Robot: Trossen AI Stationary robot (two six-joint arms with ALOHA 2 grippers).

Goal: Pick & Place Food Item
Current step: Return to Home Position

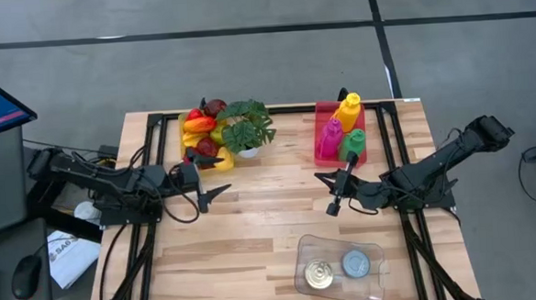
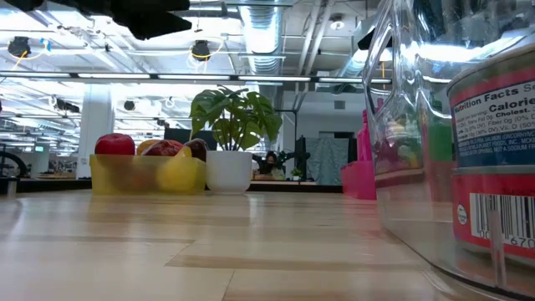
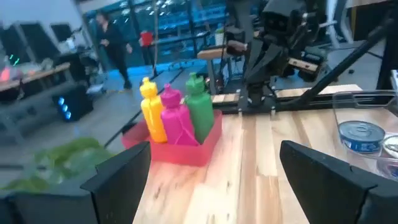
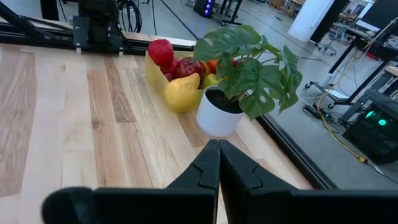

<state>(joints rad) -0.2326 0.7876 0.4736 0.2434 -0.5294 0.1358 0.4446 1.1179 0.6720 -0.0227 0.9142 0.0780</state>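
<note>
A yellow bin of fruit [image 1: 203,135] stands at the table's far side, left of centre, and also shows in the right wrist view [image 4: 177,74]. A pink bin [image 1: 340,130] with yellow, pink and green bottles [image 3: 177,115] stands at the far right. A clear tray [image 1: 340,267] near the front edge holds two cans [image 1: 319,275]. My left gripper [image 1: 217,195] is open and empty above the table, just nearer than the fruit bin. My right gripper [image 1: 330,194] is shut and empty, nearer than the pink bin.
A potted plant in a white pot [image 1: 247,131] stands right beside the fruit bin. A black frame rail [image 1: 275,111] runs along the table's far edge. Bare wood [image 1: 263,224] lies between the two grippers and the tray. People show in the room beyond the table.
</note>
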